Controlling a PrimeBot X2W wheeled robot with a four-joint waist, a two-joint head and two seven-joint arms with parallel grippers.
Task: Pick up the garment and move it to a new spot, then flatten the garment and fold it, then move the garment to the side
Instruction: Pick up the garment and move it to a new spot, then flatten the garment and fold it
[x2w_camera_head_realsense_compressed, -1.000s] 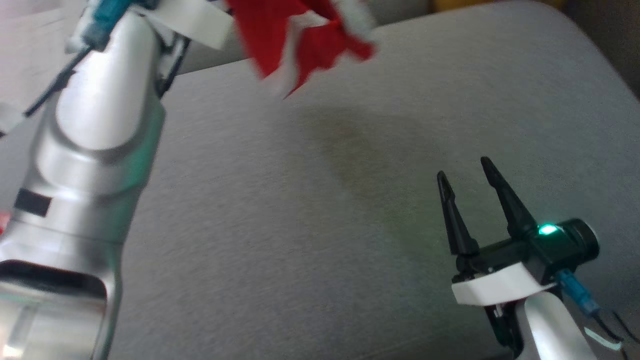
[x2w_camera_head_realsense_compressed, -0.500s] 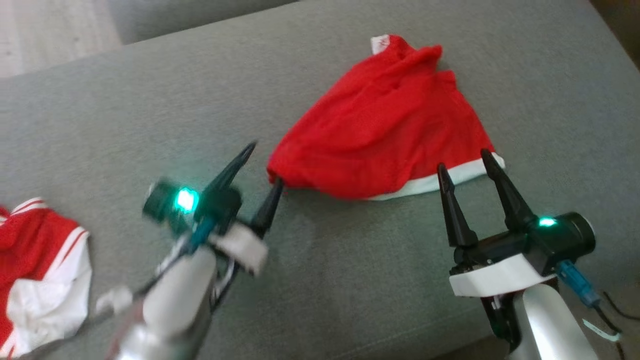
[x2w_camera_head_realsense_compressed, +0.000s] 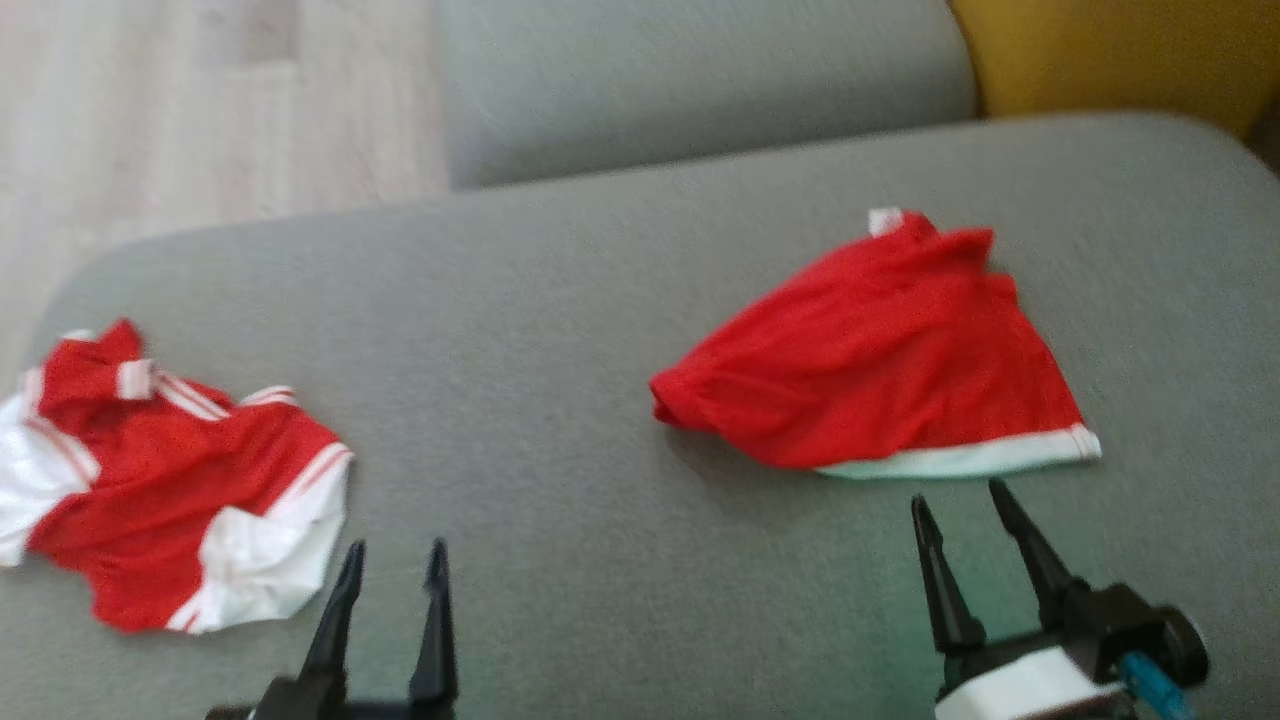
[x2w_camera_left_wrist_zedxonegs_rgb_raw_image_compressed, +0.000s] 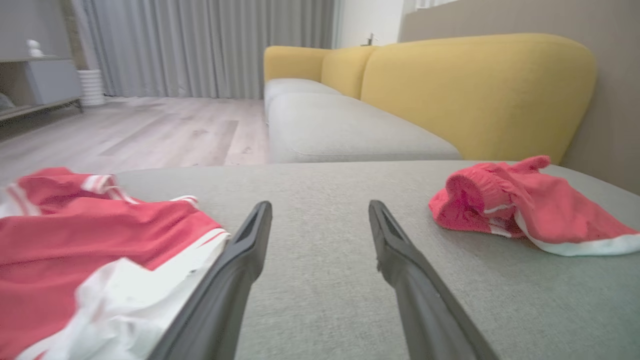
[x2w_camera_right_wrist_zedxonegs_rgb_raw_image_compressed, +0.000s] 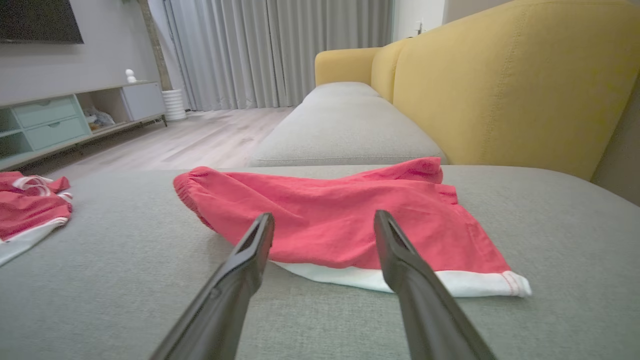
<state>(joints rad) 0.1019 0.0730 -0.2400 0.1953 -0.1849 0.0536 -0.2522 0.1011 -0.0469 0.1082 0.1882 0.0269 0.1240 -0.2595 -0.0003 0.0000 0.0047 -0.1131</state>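
We hold left gripper (x2w_camera_head_realsense_compressed: 396, 548) and right gripper (x2w_camera_head_realsense_compressed: 956, 493) spread wide, empty, over the grey fabric sofa cushion (x2w_camera_head_realsense_compressed: 560, 420). The crumpled red cloth garment with white hem (x2w_camera_head_realsense_compressed: 870, 360) lies just ahead of the right gripper: relocated, we judge; flattening, folding, setting aside remain.

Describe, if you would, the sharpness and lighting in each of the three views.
Head view: soft all over, motion blur, the red garment smeared at its edges. Left wrist view: the nearby red-and-white garment is blurred, colours washed pinkish. Right wrist view: sharpest, even daylight, no glare; the right gripper looks soft.
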